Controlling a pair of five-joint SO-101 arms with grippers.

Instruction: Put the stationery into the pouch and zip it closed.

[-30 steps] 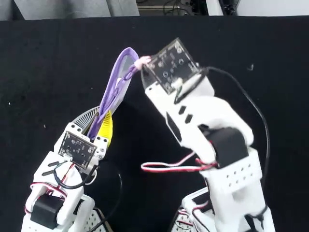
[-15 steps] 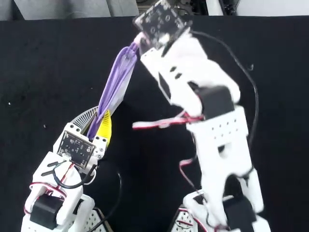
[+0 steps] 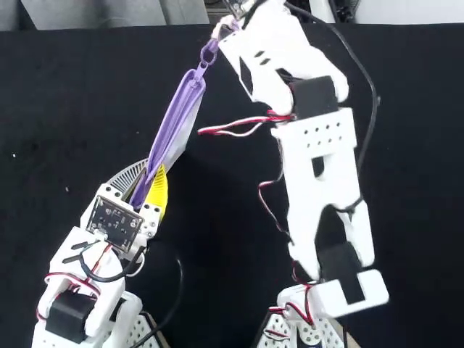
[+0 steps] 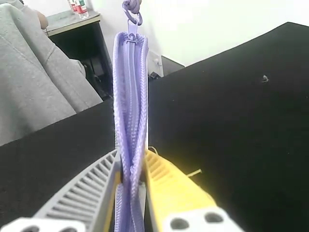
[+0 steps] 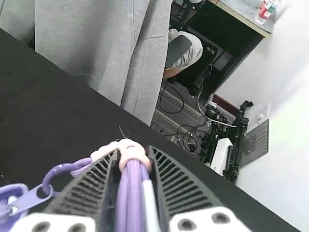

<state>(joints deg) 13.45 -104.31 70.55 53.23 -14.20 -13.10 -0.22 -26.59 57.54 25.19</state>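
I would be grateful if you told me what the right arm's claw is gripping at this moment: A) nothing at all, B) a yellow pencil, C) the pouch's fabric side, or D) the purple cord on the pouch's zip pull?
D: the right claw is shut on the purple cord, which hangs off the zip end of the pouch.

A black table (image 3: 65,94) stands before grey curtains (image 5: 96,48), a white wall (image 4: 207,24) and tangled floor cables (image 5: 179,104).
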